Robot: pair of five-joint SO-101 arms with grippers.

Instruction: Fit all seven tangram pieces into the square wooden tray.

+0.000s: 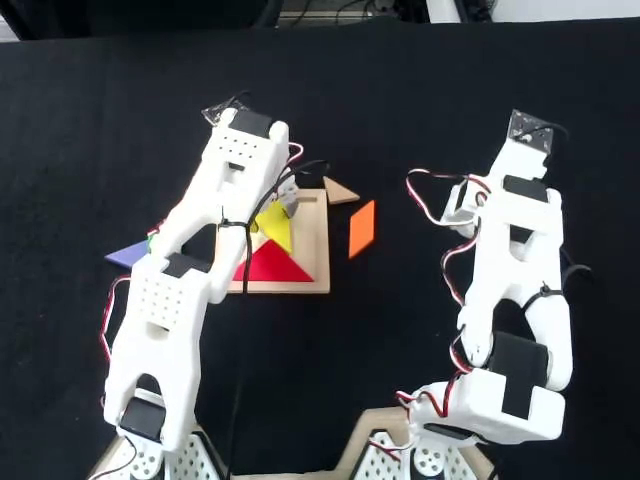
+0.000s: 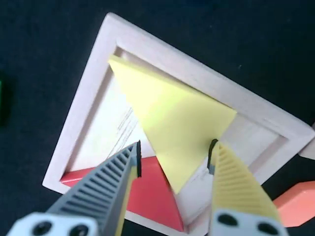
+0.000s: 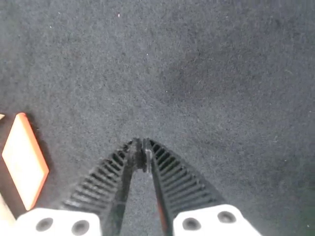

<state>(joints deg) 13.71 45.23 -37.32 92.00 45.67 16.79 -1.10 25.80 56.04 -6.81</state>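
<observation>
Left tool gapes around the yellow triangle (in the tray); right tool is pinched closed.

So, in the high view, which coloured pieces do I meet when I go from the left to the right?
Blue triangle → red triangle → orange parallelogram.

Left claw hangs partly open, seemingly pointing straight down; right claw is pinched closed.
</observation>
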